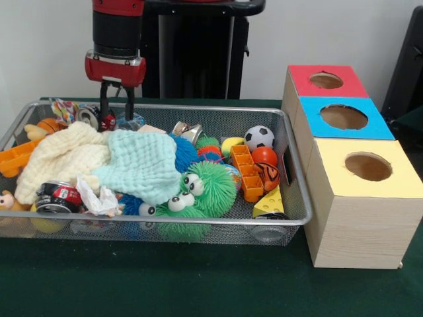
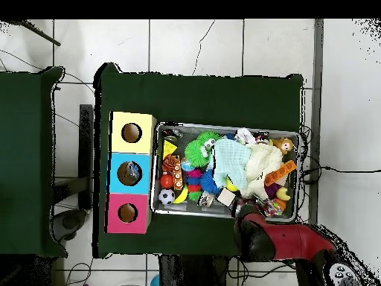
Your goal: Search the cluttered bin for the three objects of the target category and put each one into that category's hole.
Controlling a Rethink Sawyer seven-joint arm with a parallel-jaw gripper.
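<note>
The end effector (image 1: 116,100) hangs at the 11 o'clock corner of the silver wire-mesh bin (image 1: 291,198), its two dark fingers spread apart and grasping nothing, their tips just above a small red-and-silver can (image 1: 92,116) at the far rim. Which category is the target cannot be told from these views, so the task's remaining things are best taken as still somewhere in the clutter. A cream cloth (image 1: 59,158) and a pale mint cloth (image 1: 142,165) cover much of the middle; at 6 o'clock sit fuzzy green creatures with googly eyes (image 1: 198,191); toward 2 o'clock lie a small black-and-white football (image 1: 259,137), an orange ball (image 1: 264,156) and an orange plastic grid block (image 1: 246,170); a yellow cheese wedge (image 1: 269,202) rests at 4 o'clock. Another can (image 1: 56,197) lies at 8 o'clock.

At 3 o'clock on the dark green surface (image 1: 165,284), touching the bin, stand three wooden boxes with holes, topped red (image 1: 325,80), blue (image 1: 344,117) and yellow (image 1: 367,166). Something shows inside the blue-topped box's hole, so I judge the sorting has barely begun, with probably two placements left.
</note>
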